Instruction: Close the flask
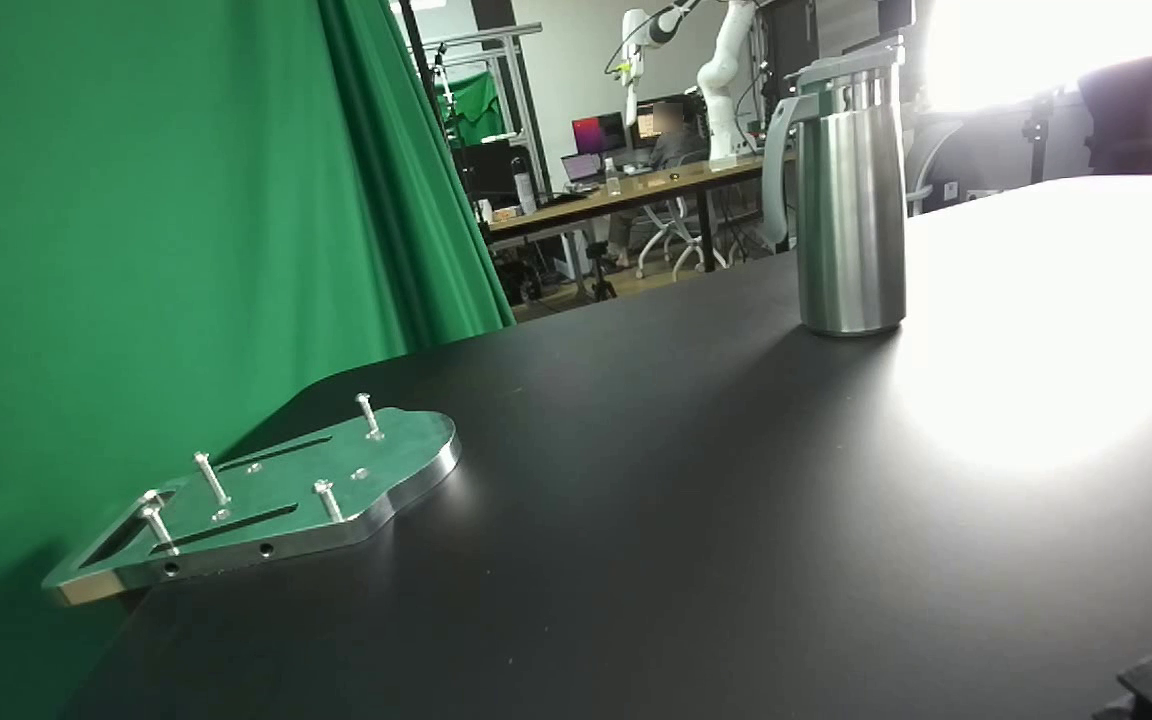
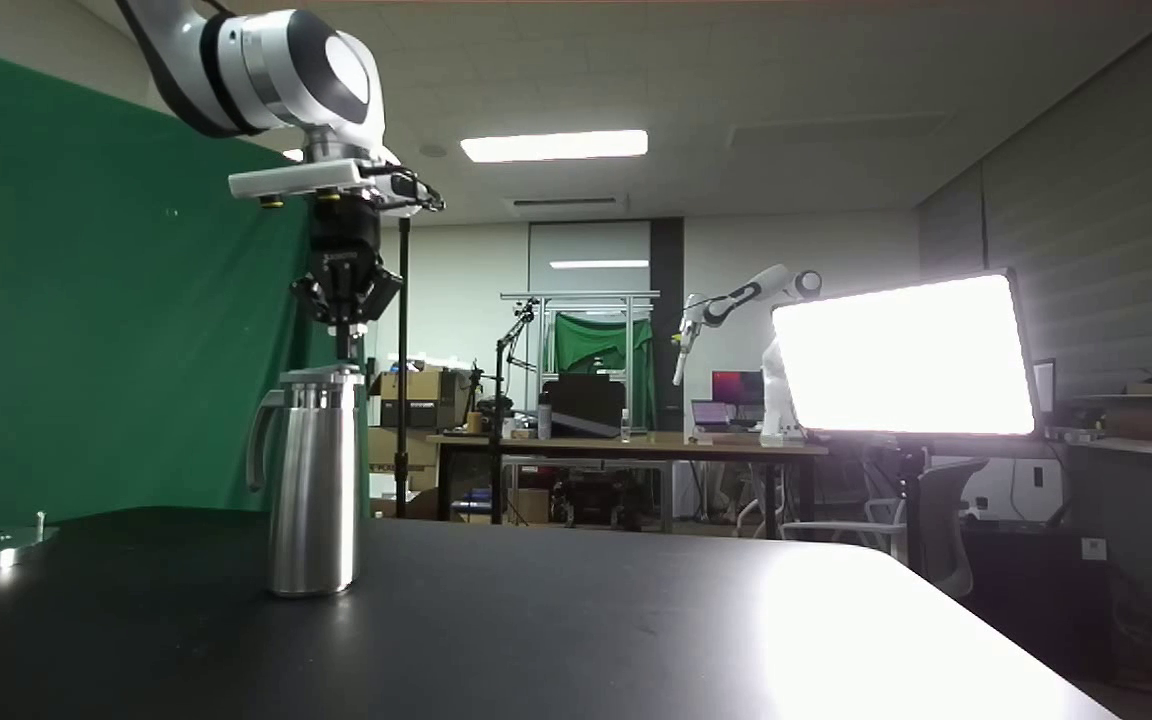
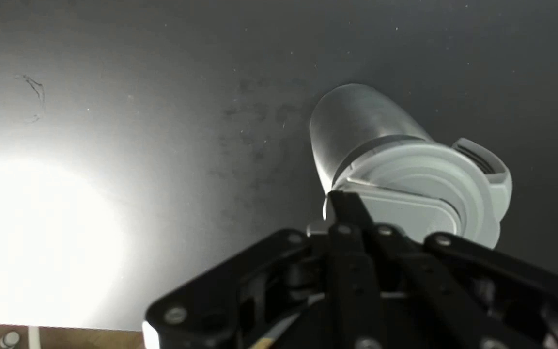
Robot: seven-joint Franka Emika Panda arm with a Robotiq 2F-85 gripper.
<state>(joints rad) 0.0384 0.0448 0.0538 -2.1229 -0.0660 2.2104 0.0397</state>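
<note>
Flask (image 2: 314, 490) upright beneath closed fingers (image 3: 343, 211)

flask (image 1: 850, 200) common to all views

In an exterior view, boxes (image 2: 426, 386) stand left of the desk (image 2: 586, 446), a lamp (image 2: 902, 355) right of it, a wall (image 2: 806, 240) behind it, and probably a laptop (image 2: 710, 414) on it.

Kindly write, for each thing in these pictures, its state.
Flask: upright on the table
Lid: on the flask; fully closed or not, unclear
Gripper: shut, above the lid
Metal plate: lying flat, pegs up
Light panel: lit
Ceiling light: lit
Laptop: open, lit
Monitor: lit
</note>
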